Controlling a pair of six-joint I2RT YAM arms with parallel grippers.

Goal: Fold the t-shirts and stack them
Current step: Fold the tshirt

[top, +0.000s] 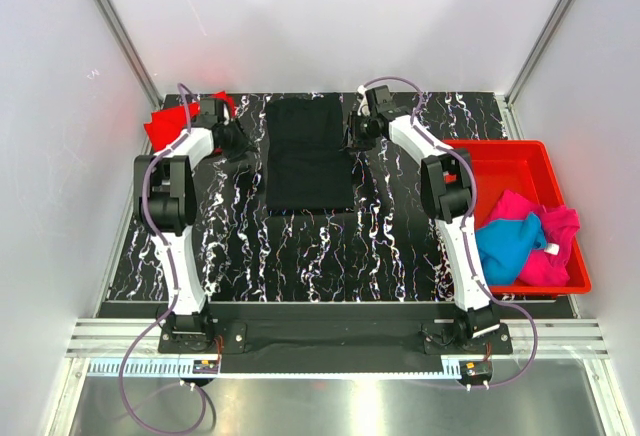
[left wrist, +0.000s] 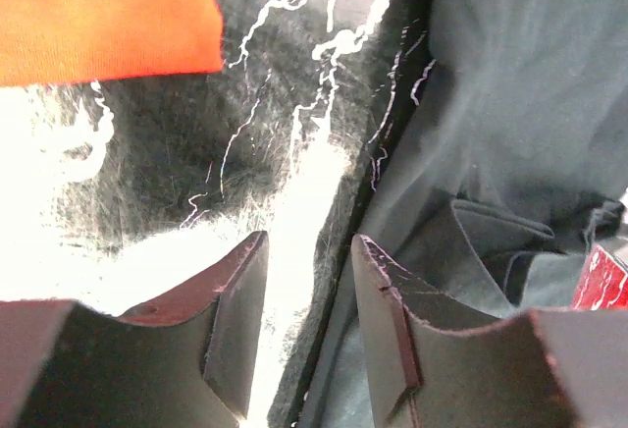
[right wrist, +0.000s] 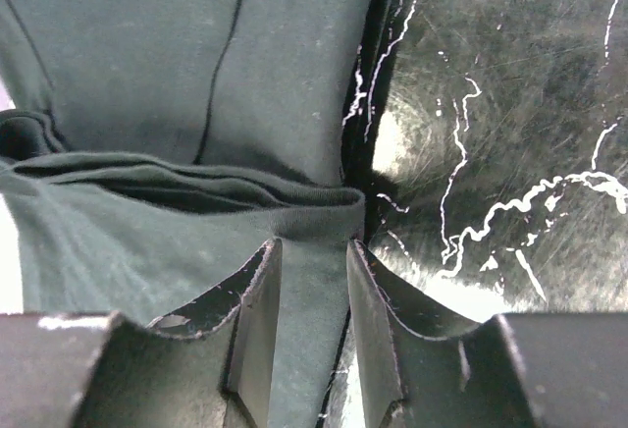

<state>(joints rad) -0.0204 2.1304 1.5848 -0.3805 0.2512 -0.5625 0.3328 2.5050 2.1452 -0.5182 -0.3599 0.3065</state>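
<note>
Black shirt [top: 308, 156] 1, red shirt [top: 165, 124] 1, blue shirt [top: 505, 248] 1, magenta shirt [top: 556, 256] 1. Bin [top: 500, 171] 1. Left arm [top: 170, 194] 1, right arm [top: 447, 191] 1.

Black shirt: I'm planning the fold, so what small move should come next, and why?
Probably lower and close both on the edges: the black shirt lies as a long strip, with the left gripper and right gripper open, empty, at its sides.

Posture: left arm [top: 168, 196] and right arm [top: 447, 194] rise from their bases, elbows bent, forearms angled inward. The left pincer [left wrist: 309, 249] sits low, jaws parted, nothing between them. The right pincer [right wrist: 314, 249] is likewise parted and seemingly empty, tip contact unclear.
</note>
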